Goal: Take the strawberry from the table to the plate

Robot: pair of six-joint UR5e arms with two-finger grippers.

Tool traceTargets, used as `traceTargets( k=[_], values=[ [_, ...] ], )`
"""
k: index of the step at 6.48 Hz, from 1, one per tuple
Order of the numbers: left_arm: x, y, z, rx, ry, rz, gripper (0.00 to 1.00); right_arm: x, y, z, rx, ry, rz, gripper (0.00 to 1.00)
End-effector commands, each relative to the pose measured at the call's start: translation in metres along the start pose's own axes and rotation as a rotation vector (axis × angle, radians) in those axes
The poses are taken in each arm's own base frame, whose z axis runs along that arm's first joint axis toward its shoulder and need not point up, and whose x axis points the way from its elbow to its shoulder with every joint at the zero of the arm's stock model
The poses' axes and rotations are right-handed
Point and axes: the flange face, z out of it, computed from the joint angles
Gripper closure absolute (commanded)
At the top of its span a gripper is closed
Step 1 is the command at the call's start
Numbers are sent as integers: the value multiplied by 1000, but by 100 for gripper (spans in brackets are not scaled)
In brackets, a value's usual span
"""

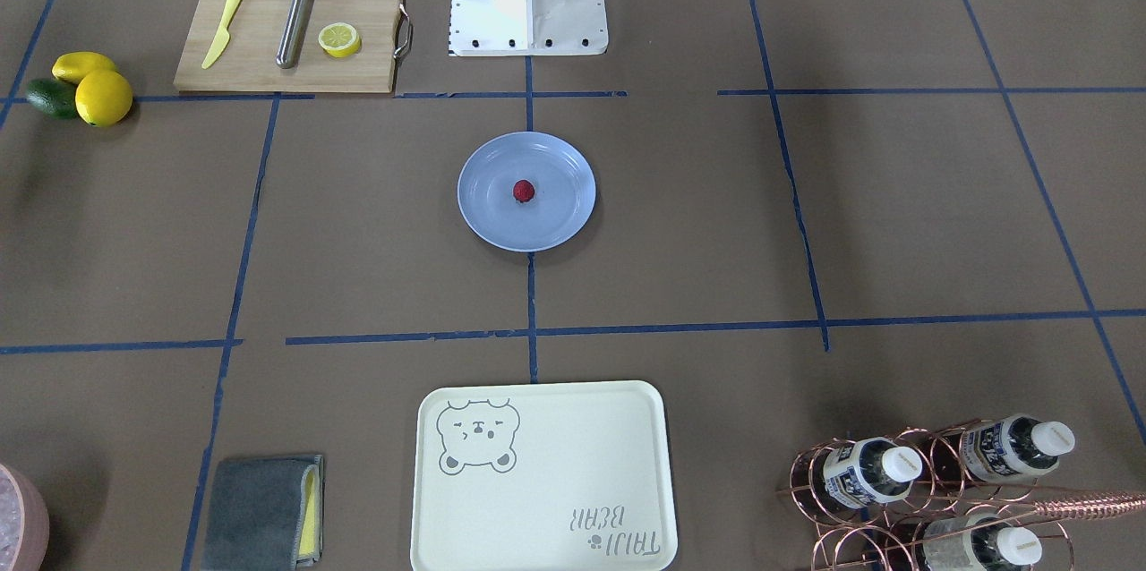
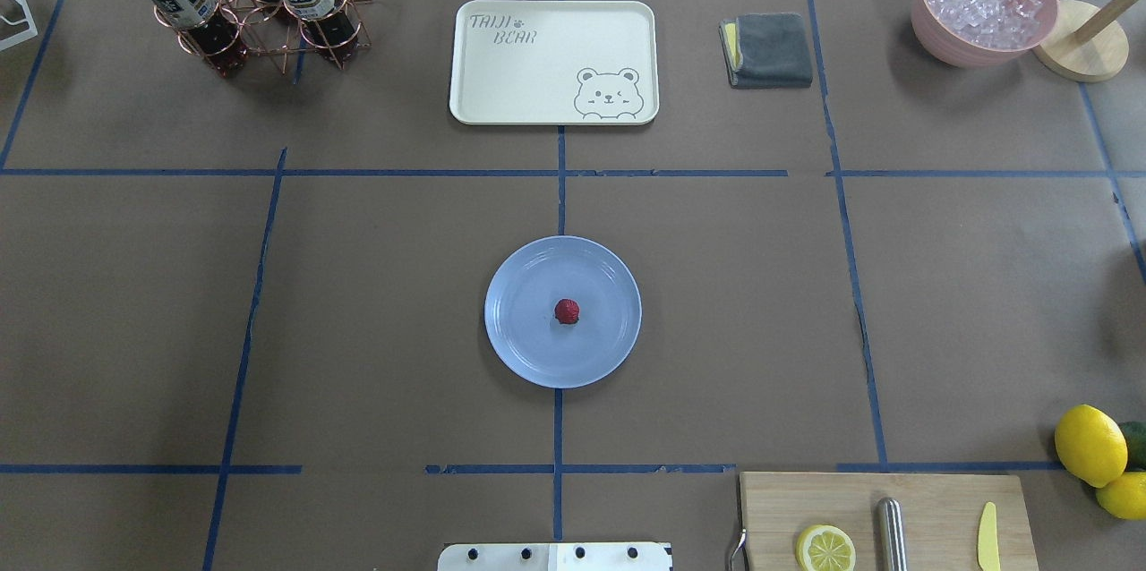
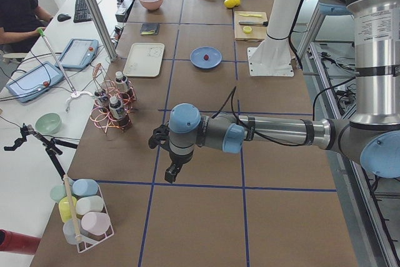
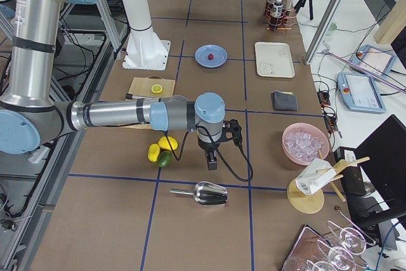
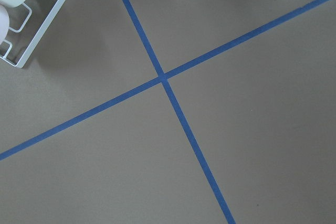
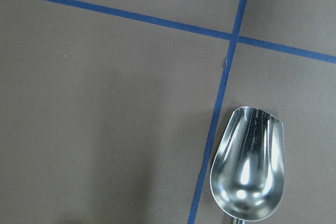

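Observation:
The small dark-red strawberry (image 1: 524, 191) (image 2: 566, 311) lies near the middle of the round pale blue plate (image 1: 483, 217) (image 2: 519, 352), which rests at the centre of the brown taped table (image 1: 806, 222). Neither arm reaches into the overhead or front views. In the left side view the left gripper (image 3: 170, 176) hangs over the table far from the plate, near the bottle rack. The right side view has the right gripper (image 4: 211, 164) over the table's other end, above a metal scoop (image 4: 202, 193). Both grippers are open. No fingers show in the wrist views.
A wooden cutting board (image 2: 931, 499) carries a lemon half, a yellow knife and a metal bar. Lemons and an avocado (image 2: 1097, 455) lie beside it. A cream bear tray (image 2: 537, 79), a bottle rack (image 2: 251, 7), a grey cloth (image 2: 770, 50) and an ice bowl (image 2: 985, 3) line the far side. A person (image 3: 19, 10) sits off the table.

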Motion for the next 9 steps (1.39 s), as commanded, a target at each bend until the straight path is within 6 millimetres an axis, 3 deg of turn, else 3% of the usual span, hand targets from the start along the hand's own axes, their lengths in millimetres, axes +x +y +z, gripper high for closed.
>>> traceTargets(
  k=[1,4,6,9],
  values=[
    [0,0,0,0,0,-8,0,4,5,5,-16,-9,18,0],
    [3,1,2,-2,52,-99,0,5,10,8,-56,-33,130,0],
    [-3,7,12,-15,65,-141,0,3,11,8,-50,-32,121,0],
    [-2,7,11,-9,64,-130,0,2,8,6,-47,-32,117,0]
  ],
)
